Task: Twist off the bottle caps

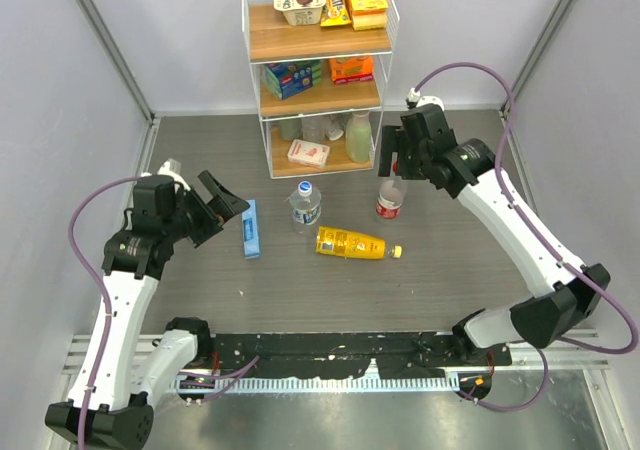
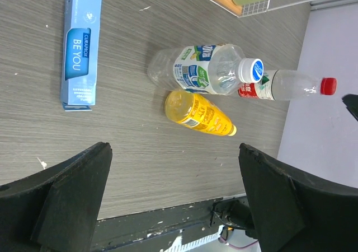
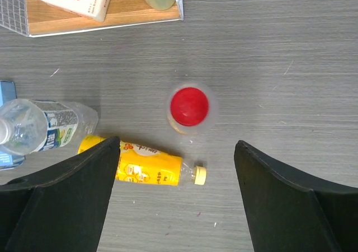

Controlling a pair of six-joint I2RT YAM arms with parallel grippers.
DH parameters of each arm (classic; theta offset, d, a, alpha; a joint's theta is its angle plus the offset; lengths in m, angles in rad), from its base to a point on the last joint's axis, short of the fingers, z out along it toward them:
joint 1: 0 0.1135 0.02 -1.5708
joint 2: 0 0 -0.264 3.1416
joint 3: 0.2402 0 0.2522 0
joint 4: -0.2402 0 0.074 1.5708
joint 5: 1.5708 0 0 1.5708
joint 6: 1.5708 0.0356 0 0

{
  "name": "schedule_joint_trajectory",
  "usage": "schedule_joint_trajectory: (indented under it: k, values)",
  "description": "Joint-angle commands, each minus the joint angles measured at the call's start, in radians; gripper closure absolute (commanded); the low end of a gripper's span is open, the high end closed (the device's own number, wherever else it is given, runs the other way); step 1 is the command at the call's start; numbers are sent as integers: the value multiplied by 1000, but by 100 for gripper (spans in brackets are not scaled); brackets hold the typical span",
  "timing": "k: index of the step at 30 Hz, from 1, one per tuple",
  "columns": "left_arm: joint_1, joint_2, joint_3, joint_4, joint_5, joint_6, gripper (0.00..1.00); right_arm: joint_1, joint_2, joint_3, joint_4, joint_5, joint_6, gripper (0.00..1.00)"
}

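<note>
The clear bottle with a red label [image 1: 390, 200] stands upright on the table; its red cap [image 3: 189, 106] shows from above in the right wrist view. My right gripper [image 1: 393, 165] is open and empty, above this bottle, its fingers [image 3: 72, 190] wide to either side. The yellow-orange juice bottle [image 1: 350, 242] lies on its side, yellow cap [image 3: 200, 175] to the right. The short water bottle with a blue label [image 1: 305, 208] stands left of it. My left gripper [image 1: 225, 202] is open and empty, off to the left of all three bottles [image 2: 204, 68].
A wire shelf rack [image 1: 320, 70] with snack boxes stands at the back; a pale green bottle [image 1: 359, 137] and a white carton [image 1: 308, 153] sit on its bottom shelf. A blue toothpaste box [image 1: 250, 228] lies by my left gripper.
</note>
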Motion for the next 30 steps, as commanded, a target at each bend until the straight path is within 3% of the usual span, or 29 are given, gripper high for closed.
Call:
schedule_joint_trajectory:
  k: [1,14,17,19,22,30]
  values:
    - [1,-15,9,35,41,-10,0,7,46,20,65,6,-4,16]
    - [1,14,29,40,55,5,0,7,106,17,57,69,5,49]
    - [1,28,34,44,63,10,0,7,110,0,64,63,14,71]
    - [1,34,38,54,72,13,0,8,113,-7,65,63,19,77]
    - [1,41,49,58,75,24,0,5,115,-15,68,67,20,78]
    - [1,80,153,52,93,93,0,7,136,88,27,80,-9,92]
